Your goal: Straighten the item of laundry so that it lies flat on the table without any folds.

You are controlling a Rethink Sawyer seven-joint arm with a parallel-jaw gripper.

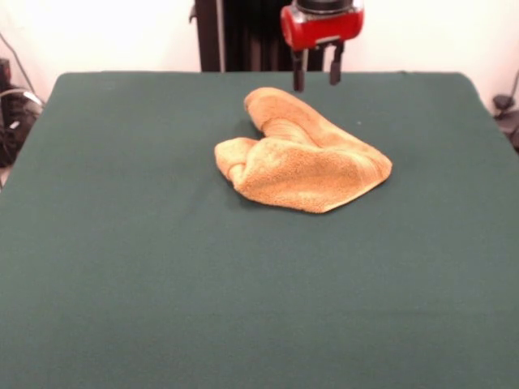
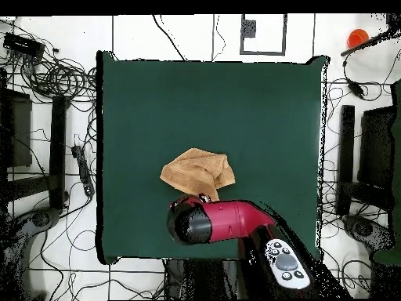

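The golden tan-orange terry towel [image 1: 302,156] lies crumpled on the dark green table [image 1: 162,259], folded over itself into a rough heart-like heap with a rolled lobe at the far end. It also shows in the overhead view [image 2: 197,172], partly hidden by the arm. My gripper [image 1: 316,78] hangs from the red wrist above the towel's far end. Its two dark fingers [image 1: 298,74] are apart and hold nothing. In the overhead view the red and black arm [image 2: 219,221] covers the gripper.
The robot's black pedestal [image 1: 243,36] stands behind the table's far edge. Cables and equipment [image 2: 55,78] lie on the floor round the table. An orange object [image 2: 358,37] sits off the table at the top right of the overhead view.
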